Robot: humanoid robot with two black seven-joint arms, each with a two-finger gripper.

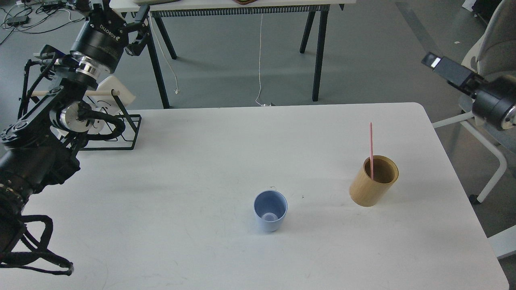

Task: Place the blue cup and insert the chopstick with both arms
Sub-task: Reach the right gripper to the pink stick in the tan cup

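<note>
The blue cup (270, 211) stands upright and empty on the white table (201, 241), near the front middle. The pink chopstick (371, 147) stands upright inside a tan wooden holder (374, 183) to the cup's right. My left gripper (117, 14) is raised at the far upper left, well away from the cup, with its fingers spread and nothing between them. My right gripper (441, 67) comes in at the right edge, high above the table's corner and right of the holder. It shows as one dark block, so its fingers cannot be told apart.
A black wire rack (109, 129) with a wooden dowel and white mugs stands at the table's back left, partly behind my left arm. A pale chair (483, 108) stands beside the table's right edge. A second table (225, 6) stands beyond.
</note>
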